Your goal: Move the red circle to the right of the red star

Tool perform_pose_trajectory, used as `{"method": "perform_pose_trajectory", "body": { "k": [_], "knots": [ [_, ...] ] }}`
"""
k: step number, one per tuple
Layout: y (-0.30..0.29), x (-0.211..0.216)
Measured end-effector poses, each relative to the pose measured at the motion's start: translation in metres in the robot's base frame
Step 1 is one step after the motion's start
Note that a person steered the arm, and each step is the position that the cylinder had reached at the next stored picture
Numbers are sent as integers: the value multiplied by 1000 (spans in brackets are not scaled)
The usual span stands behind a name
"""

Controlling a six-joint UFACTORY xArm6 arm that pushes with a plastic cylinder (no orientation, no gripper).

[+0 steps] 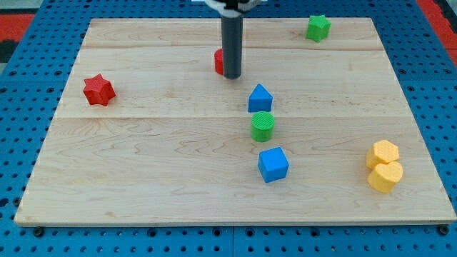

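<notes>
wood board [143, 157]: two red, green, blue, yellow blocks.

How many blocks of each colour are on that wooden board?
Red: 2, the red star and the red circle, half hidden behind my tip
Blue: 2
Green: 2
Yellow: 2
Total: 8

Wooden table top [143, 178] carries plenty — red star [98, 90] at the view's left, red circle [218, 61], green star [318, 27], blue house-shape [260, 98], green cylinder [262, 126], blue cube [273, 164] — a yellow hexagon and a yellow heart touching.
</notes>
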State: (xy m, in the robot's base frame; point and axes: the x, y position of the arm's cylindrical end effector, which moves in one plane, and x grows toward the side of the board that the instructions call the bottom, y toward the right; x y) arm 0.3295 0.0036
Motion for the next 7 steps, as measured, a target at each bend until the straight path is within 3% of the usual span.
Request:
{"method": "perform_pose_trajectory", "body": {
  "k": [3, 4, 6, 7],
  "knots": [
    [9, -51],
    [-24, -56],
    [-168, -45],
    [-185, 0]
  ]
}}
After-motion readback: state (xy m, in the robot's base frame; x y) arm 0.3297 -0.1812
